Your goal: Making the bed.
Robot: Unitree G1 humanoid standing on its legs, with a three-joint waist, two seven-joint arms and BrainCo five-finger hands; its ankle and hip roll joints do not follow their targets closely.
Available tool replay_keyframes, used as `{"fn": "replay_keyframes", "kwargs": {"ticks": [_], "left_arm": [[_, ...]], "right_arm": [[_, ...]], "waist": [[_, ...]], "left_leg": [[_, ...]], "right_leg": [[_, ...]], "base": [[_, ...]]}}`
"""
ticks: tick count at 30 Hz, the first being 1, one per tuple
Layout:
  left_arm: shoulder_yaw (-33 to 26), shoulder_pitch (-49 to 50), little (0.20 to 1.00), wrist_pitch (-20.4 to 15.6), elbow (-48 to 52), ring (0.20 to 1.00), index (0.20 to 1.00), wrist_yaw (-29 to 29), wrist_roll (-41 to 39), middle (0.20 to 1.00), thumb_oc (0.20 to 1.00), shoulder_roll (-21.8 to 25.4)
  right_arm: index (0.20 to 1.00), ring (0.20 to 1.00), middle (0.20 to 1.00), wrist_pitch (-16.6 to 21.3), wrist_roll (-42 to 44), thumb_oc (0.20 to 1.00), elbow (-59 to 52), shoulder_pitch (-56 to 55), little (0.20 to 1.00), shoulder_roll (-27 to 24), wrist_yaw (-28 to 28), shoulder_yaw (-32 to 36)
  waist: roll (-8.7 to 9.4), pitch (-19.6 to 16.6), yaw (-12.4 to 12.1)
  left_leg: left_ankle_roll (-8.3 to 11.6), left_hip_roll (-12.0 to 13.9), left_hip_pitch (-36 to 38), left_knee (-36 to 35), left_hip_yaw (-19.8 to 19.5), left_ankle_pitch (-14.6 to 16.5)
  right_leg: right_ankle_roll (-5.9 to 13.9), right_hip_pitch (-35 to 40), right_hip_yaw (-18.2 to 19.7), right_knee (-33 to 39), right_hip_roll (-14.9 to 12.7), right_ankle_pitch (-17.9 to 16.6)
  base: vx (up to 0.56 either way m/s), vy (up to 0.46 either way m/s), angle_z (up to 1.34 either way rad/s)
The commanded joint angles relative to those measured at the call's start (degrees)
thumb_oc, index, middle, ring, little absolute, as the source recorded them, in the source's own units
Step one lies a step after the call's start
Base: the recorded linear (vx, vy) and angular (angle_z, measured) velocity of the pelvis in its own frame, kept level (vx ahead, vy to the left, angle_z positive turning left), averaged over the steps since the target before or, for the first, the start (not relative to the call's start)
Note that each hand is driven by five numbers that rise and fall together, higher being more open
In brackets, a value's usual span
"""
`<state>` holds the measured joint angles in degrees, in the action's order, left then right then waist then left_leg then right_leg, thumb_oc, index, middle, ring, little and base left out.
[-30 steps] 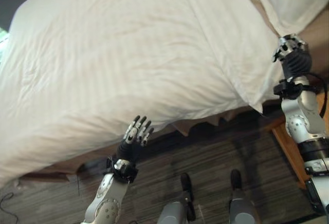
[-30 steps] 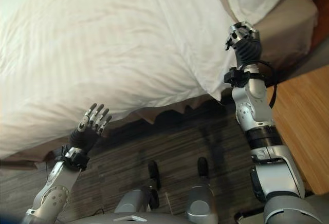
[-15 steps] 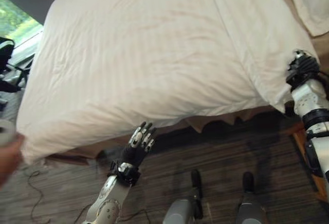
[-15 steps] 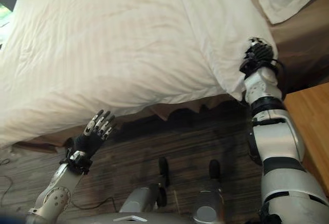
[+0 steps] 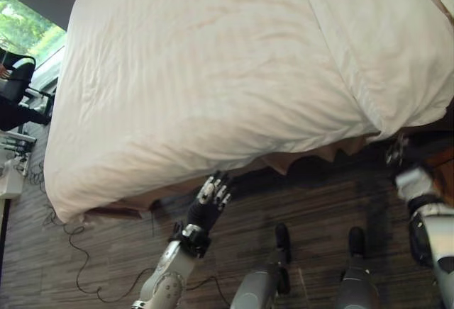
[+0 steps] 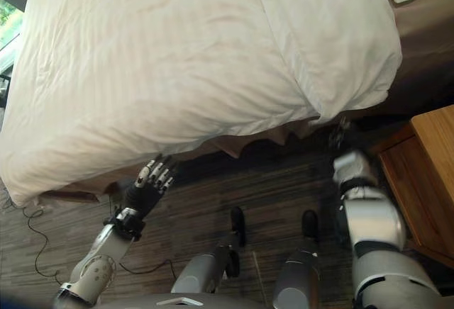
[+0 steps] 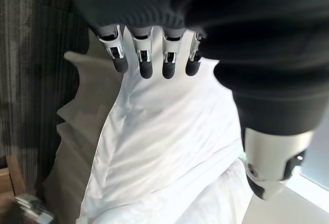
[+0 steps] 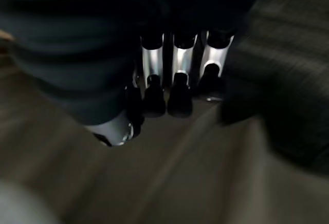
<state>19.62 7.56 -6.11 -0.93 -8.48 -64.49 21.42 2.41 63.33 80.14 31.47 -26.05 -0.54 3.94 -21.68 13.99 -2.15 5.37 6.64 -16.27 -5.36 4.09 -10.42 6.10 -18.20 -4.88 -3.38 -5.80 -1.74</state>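
Duvet (image 5: 234, 61) covers bed; left robot hand (image 5: 211, 199) open below.

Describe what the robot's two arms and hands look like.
Both arms are silver-grey shells with dark bands at the joints. The left hand has slim silver fingers with dark tips and a dark ribbed cover over its back and wrist. The right hand is blurred, but its wrist view shows the same silver fingers with dark tips under a dark cover.
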Motion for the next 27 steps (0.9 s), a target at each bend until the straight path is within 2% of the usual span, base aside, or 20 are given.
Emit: {"fn": "replay_keyframes", "kwargs": {"ticks": [1, 3, 6, 7, 8, 9, 10, 11, 12, 13, 14, 16, 17, 18, 20, 21, 24, 27], "left_arm": [[-4.4, -2.9, 1.0, -1.7, 0.2, 1.0, 1.0, -2.2, 0.9, 1.0, 1.0, -2.3], [-6.4, -2.0, 1.0, -2.3, 0.3, 1.0, 1.0, -2.4, 1.0, 1.0, 1.0, -2.8], [-7.4, -1.4, 1.0, -2.9, 0.6, 1.0, 1.0, -2.3, 0.9, 1.0, 1.0, -3.2], [-8.4, -1.1, 1.0, -3.2, 0.0, 1.0, 1.0, -2.1, 0.9, 1.0, 1.0, -3.3], [-9.4, -0.8, 1.0, -4.1, -0.5, 1.0, 1.0, -1.7, 1.4, 1.0, 1.0, -3.8], [-9.4, -0.8, 1.0, -4.1, -0.5, 1.0, 1.0, -1.7, 1.4, 1.0, 1.0, -3.8], [-11.0, -0.4, 1.0, -4.4, -1.9, 1.0, 1.0, -1.3, 2.6, 1.0, 1.0, -3.8], [-11.4, -0.2, 1.0, -4.5, -2.4, 1.0, 1.0, -1.3, 3.2, 1.0, 1.0, -3.8], [-11.4, -0.2, 1.0, -4.5, -2.4, 1.0, 1.0, -1.3, 3.2, 1.0, 1.0, -3.8], [-10.8, 0.0, 1.0, -4.3, -4.3, 1.0, 1.0, -1.0, 5.5, 1.0, 1.0, -3.8], [-10.3, 0.0, 1.0, -3.9, -5.2, 1.0, 1.0, -1.2, 7.3, 1.0, 1.0, -3.6], [-9.3, 0.9, 1.0, -2.9, -6.7, 1.0, 1.0, -1.4, 8.7, 1.0, 1.0, -3.6], [-9.3, 0.9, 1.0, -2.9, -6.7, 1.0, 1.0, -1.4, 8.7, 1.0, 1.0, -3.6], [-9.4, 2.3, 1.0, -1.9, -7.9, 1.0, 1.0, -1.1, 9.3, 1.0, 1.0, -4.4], [-9.1, 2.9, 1.0, -1.4, -8.8, 1.0, 1.0, -1.0, 10.0, 1.0, 1.0, -4.8], [-8.6, 4.3, 1.0, -0.8, -9.4, 1.0, 1.0, -0.4, 12.1, 1.0, 1.0, -5.4], [-8.4, 6.3, 1.0, -0.5, -9.0, 1.0, 1.0, 0.8, 10.9, 1.0, 1.0, -7.3], [-7.2, 7.7, 1.0, -1.0, -9.2, 1.0, 1.0, 2.9, 14.0, 1.0, 1.0, -8.2]], "right_arm": [[0.2, 0.2, 0.2, -0.6, -5.3, 0.2, 0.9, -2.2, 0.2, 2.0, -1.6, -0.4], [0.2, 0.2, 0.2, 0.7, -10.9, 0.2, -1.3, -11.3, 0.2, 2.4, -1.9, 0.4], [0.2, 0.2, 0.2, 2.0, -13.2, 0.2, -4.9, -17.2, 0.2, 2.6, -1.6, 1.2], [0.2, 0.2, 0.2, 3.0, -13.9, 0.2, -7.6, -20.5, 0.2, 2.5, -1.8, 1.9], [0.2, 0.2, 0.2, 5.0, -16.4, 0.2, -16.2, -26.8, 0.2, 2.3, -1.8, 1.9], [0.2, 0.2, 0.2, 5.0, -16.4, 0.2, -16.3, -26.9, 0.2, 2.3, -1.8, 1.9], [0.2, 0.2, 0.2, 6.6, -20.1, 0.2, -30.7, -33.0, 0.2, 1.5, -2.1, 1.0], [0.2, 0.2, 0.2, 7.0, -21.5, 0.2, -35.5, -34.7, 0.2, 1.2, -2.5, 0.4], [0.2, 0.2, 0.2, 7.0, -21.5, 0.2, -35.5, -34.8, 0.2, 1.2, -2.5, 0.4], [0.834, 0.834, 0.834, 7.9, -23.4, 0.834, -47.6, -37.6, 0.834, -0.3, -3.8, 0.0], [1.0, 1.0, 1.0, 8.1, -23.7, 1.0, -48.9, -37.9, 1.0, -0.4, -3.9, -0.3], [1.0, 1.0, 1.0, 8.3, -24.5, 1.0, -54.6, -37.9, 1.0, 0.1, -4.6, -2.0], [1.0, 1.0, 1.0, 8.3, -24.5, 1.0, -54.6, -38.0, 1.0, 0.2, -4.5, -2.0], [1.0, 1.0, 1.0, 8.3, -25.4, 1.0, -59.1, -38.1, 1.0, 1.5, -5.0, -3.7], [1.0, 1.0, 1.0, 8.1, -26.7, 1.0, -62.0, -38.4, 1.0, 1.9, -4.9, -4.7], [1.0, 1.0, 1.0, 8.1, -28.8, 1.0, -65.6, -38.8, 1.0, 3.1, -4.6, -6.4], [1.0, 1.0, 1.0, 8.1, -29.9, 1.0, -69.5, -38.8, 1.0, 4.8, -4.2, -9.0], [1.0, 1.0, 1.0, 7.6, -33.7, 1.0, -73.0, -39.2, 1.0, 5.0, -3.4, -14.3]], "waist": [[3.63, 4.8, 2.9], [4.69, 5.1, 4.8], [5.75, 5.1, 6.3], [6.6, 5.0, 7.3], [8.36, 4.3, 9.1], [8.36, 4.3, 9.2], [10.63, 2.8, 10.6], [11.43, 1.9, 11.0], [11.43, 1.9, 11.0], [13.13, 0.2, 11.7], [13.85, -1.2, 11.6], [15.19, -3.0, 11.4], [15.22, -3.0, 11.4], [16.55, -4.8, 10.8], [17.09, -5.6, 10.5], [18.16, -6.9, 9.9], [18.89, -7.4, 9.2], [20.09, -7.7, 8.3]], "left_leg": [[2.0, -2.6, 8.0, 0.4, 1.0, 4.7], [1.78, -2.5, 8.9, 0.4, 1.2, 5.3], [1.67, -2.3, 9.7, 0.4, 1.5, 5.8], [1.64, -2.2, 10.3, 0.4, 1.7, 6.0], [1.61, -1.9, 11.5, 0.4, 2.2, 6.6], [1.61, -1.9, 11.5, 0.4, 2.2, 6.6], [1.58, -1.5, 13.2, 0.4, 2.9, 7.1], [1.48, -1.5, 13.9, 0.4, 3.0, 7.4], [1.48, -1.5, 13.9, 0.4, 3.0, 7.4], [1.39, -1.2, 16.1, 0.4, 3.3, 8.0], [1.16, -1.3, 16.6, 0.4, 3.4, 8.3], [0.8, -1.2, 17.8, 0.4, 3.5, 8.7], [0.8, -1.3, 17.9, 0.4, 3.5, 8.7], [0.31, -1.4, 19.0, 0.4, 3.4, 9.2], [0.12, -1.5, 19.5, 0.4, 3.4, 9.5], [-0.42, -1.6, 20.6, 0.4, 3.5, 10.3], [-0.91, -1.8, 21.5, 0.4, 3.4, 10.6], [-1.87, -2.4, 23.0, 0.4, 3.0, 11.4]], "right_leg": [[-0.31, 4.4, 2.9, 6.8, -0.7, -0.6], [-0.2, 5.2, 2.9, 6.9, -0.6, -0.6], [-0.11, 6.0, 3.0, 7.0, -0.5, -0.7], [-0.08, 6.4, 3.1, 7.0, -0.4, -0.7], [0.07, 7.5, 3.3, 7.0, -0.3, -0.8], [0.07, 7.6, 3.2, 7.0, -0.3, -0.8], [0.28, 9.2, 3.2, 7.0, -0.2, -0.9], [0.37, 9.8, 3.2, 7.0, -0.3, -1.0], [0.37, 9.9, 3.2, 7.0, -0.3, -1.0], [0.68, 12.1, 3.1, 7.2, -0.5, -1.1], [0.71, 12.7, 3.0, 7.4, -0.5, -1.4], [0.97, 13.8, 3.0, 7.5, -0.6, -1.7], [0.98, 13.8, 3.0, 7.5, -0.6, -1.7], [1.2, 14.7, 2.9, 7.7, -0.5, -2.0], [1.32, 15.1, 2.8, 7.8, -0.5, -2.1], [1.6, 16.1, 2.7, 8.0, -0.5, -2.3], [1.84, 16.8, 2.7, 7.9, -0.6, -2.4], [2.28, 18.5, 2.4, 7.6, -1.2, -2.0]], "base": [[0.04, 0.0, 0.02], [0.05, 0.005, 0.01], [0.03, 0.011, 0.01], [0.07, 0.036, 0.01], [0.07, 0.036, 0.05], [0.1, 0.035, 0.02], [0.09, 0.015, -0.05], [0.09, 0.015, -0.12], [0.07, 0.086, -0.24], [0.07, 0.098, -0.17], [0.07, 0.13, -0.01], [0.0, 0.087, 0.11], [-0.02, 0.081, -0.08], [-0.01, 0.066, -0.07], [-0.02, 0.075, 0.0], [-0.04, 0.094, 0.06], [-0.03, 0.085, 0.05], [-0.05, 0.103, 0.09]]}}
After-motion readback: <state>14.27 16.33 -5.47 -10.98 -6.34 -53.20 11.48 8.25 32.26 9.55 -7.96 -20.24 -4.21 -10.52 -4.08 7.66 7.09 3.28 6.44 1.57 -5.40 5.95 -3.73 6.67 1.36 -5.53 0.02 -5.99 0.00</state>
